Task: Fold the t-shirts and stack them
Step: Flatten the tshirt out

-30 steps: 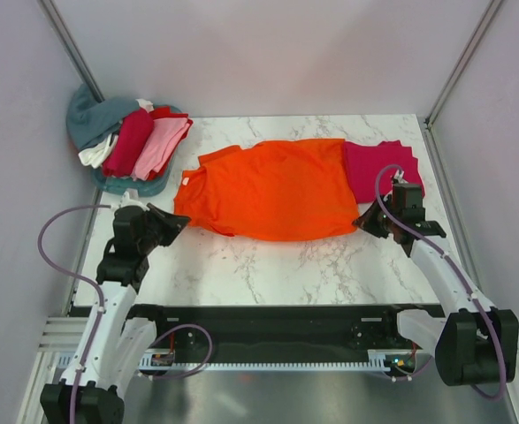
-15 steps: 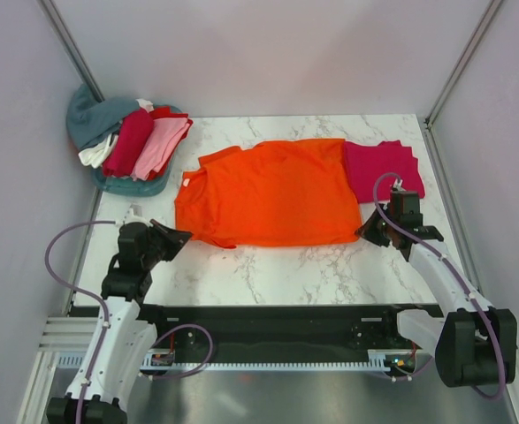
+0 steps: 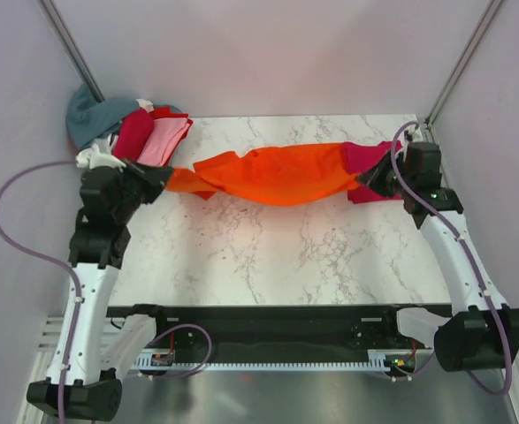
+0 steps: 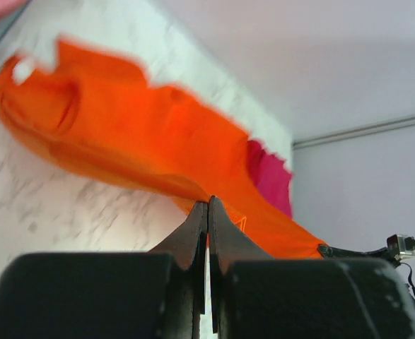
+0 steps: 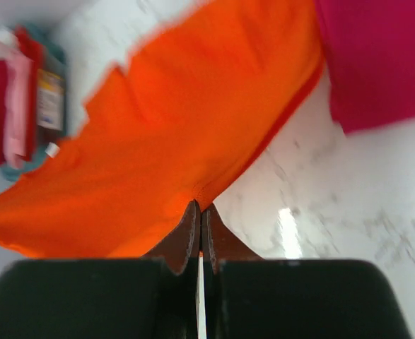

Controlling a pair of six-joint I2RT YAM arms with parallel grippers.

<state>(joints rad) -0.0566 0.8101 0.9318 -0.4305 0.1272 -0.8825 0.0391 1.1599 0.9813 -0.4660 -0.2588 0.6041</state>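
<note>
From above, the orange t-shirt is strung across the far part of the marble table and sags in the middle. The left end effector is pinched on one end and the right end effector on the other, just beside the crimson-pink t-shirt, while a heap of other t-shirts sits at the far-left corner. The left wrist view shows its 2 fingers pressed together on an orange edge, and the right wrist view shows the same, with the fingers together on the orange hem and the crimson-pink cloth lying on the table beyond.
</note>
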